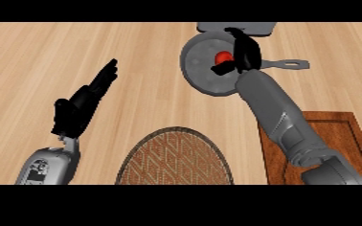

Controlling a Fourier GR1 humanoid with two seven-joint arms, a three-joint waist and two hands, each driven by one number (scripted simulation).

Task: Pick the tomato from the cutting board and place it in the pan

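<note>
The red tomato (223,56) shows inside the grey pan (201,72) at the back right of the counter. My right hand (244,53) hangs over the pan, just right of the tomato, which sits in the wide gap between my straightened fingers and my thumb (220,70). The hand is open and hides the tomato's right side. The wooden cutting board (326,139) lies at the lower right, partly under my right forearm. My left hand (83,106) rests open at the left, fingers pointing up and away, far from the pan.
The pan's handle (291,64) sticks out to the right. A grey object (240,27) lies just behind the pan. A round woven mat (176,159) sits at the front centre. Bare wooden counter (106,43) spreads across the left and back.
</note>
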